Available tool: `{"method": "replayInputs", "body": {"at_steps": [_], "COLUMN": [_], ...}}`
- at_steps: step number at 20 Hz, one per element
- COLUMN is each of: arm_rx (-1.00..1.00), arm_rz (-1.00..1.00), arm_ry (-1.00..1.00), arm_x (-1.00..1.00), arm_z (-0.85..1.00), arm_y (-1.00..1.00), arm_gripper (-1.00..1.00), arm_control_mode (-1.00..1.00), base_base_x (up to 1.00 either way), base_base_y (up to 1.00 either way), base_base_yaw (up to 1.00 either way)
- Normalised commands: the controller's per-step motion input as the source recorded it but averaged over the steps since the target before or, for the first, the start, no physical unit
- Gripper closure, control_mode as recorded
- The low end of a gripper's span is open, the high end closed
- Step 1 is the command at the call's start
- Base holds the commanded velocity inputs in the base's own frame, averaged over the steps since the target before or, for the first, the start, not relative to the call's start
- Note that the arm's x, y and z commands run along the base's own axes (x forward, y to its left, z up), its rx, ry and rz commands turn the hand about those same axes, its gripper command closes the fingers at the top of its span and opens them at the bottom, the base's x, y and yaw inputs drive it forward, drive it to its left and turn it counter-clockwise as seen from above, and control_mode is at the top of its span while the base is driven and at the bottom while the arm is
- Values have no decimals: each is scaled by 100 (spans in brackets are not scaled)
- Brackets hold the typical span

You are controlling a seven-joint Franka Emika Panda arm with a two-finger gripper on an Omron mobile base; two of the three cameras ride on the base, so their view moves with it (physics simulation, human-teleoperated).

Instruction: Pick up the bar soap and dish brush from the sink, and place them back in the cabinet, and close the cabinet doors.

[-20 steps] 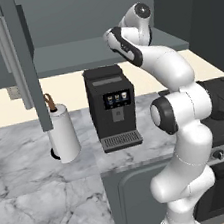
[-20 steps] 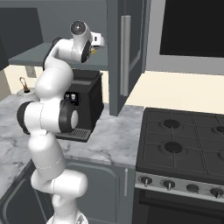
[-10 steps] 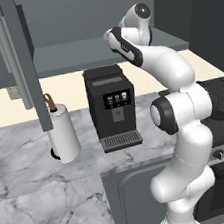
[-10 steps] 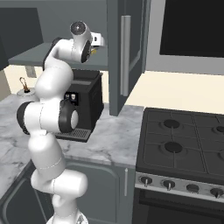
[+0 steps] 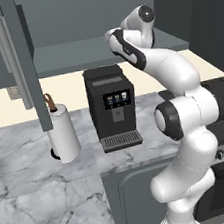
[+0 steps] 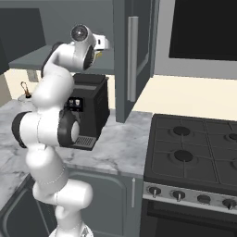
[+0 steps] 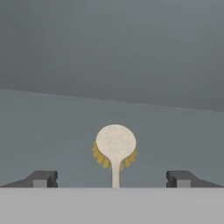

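Two base cameras are looking forward and down from behind the arm, left and right, both sharing the coffee machine [image 5: 111, 106] on the marble desk [image 5: 30, 196] and the open cabinet [image 5: 100, 50]. The hand camera is facing close along the cabinet's shelf [image 7: 52, 131].

Arm [image 6: 51, 115] raised toward open cabinet [image 6: 55, 55]; coffee machine [image 6: 92, 111] behind; stove [image 6: 194, 148] right
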Motion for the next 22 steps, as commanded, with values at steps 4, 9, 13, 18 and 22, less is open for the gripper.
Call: {"method": "replayInputs", "body": {"at_steps": [4, 9, 13, 18, 22], "arm_rx": [0, 0, 0, 0, 0], "arm_rz": [0, 0, 0, 0, -2], "arm_ry": [-6, 0, 0, 3, 7], "arm_x": [-37, -50, -64, -80, -78], "arm_z": [0, 0, 0, 2, 5], "arm_y": [0, -1, -7, -9, -2], "arm_gripper": [-100, -100, -100, -100, -100], "arm_control_mode": [-100, -100, -100, -100, -100], "base_base_x": [0, 0, 0, 0, 0], "base_base_y": [0, 0, 0, 0, 0], "base_base_yaw": [0, 0, 0, 0, 0]}}
